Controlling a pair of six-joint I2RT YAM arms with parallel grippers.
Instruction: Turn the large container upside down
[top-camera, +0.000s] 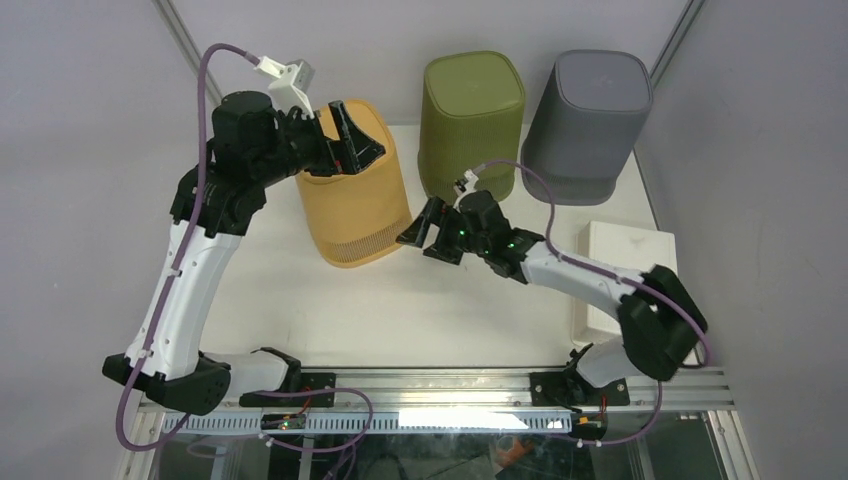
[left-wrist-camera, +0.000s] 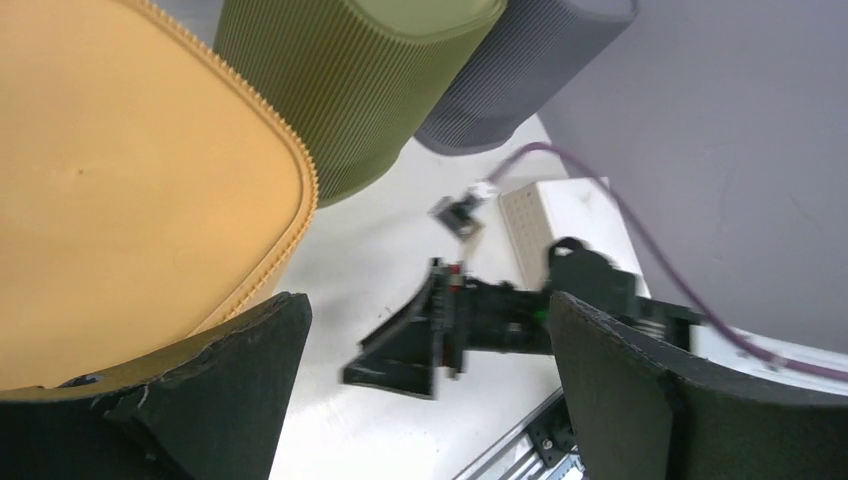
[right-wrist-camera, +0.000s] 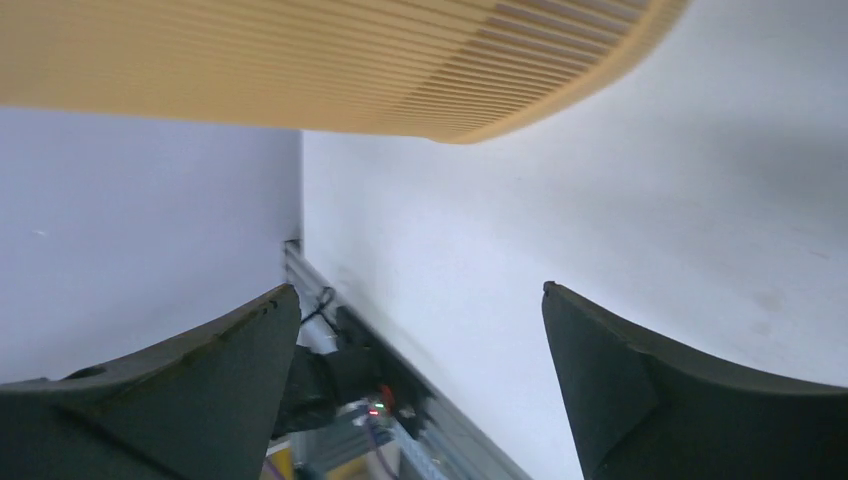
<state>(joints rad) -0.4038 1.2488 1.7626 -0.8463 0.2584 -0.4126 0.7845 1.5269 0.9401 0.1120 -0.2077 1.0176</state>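
The yellow ribbed container (top-camera: 355, 200) stands at the left of the table, its flat closed end up, as the left wrist view (left-wrist-camera: 120, 170) shows. My left gripper (top-camera: 340, 135) is open at its top edge; one finger (left-wrist-camera: 200, 380) is over the flat end and the other (left-wrist-camera: 640, 390) is out in the air. My right gripper (top-camera: 430, 232) is open and empty beside the container's lower right wall, whose ribs fill the top of the right wrist view (right-wrist-camera: 330, 60). I cannot tell whether the container's rim is off the table.
An olive green container (top-camera: 472, 125) and a grey container (top-camera: 590, 125) stand at the back, closed ends up. A white box (top-camera: 625, 270) lies at the right edge. The walls close in on both sides. The metal rail (top-camera: 450, 385) runs along the near edge.
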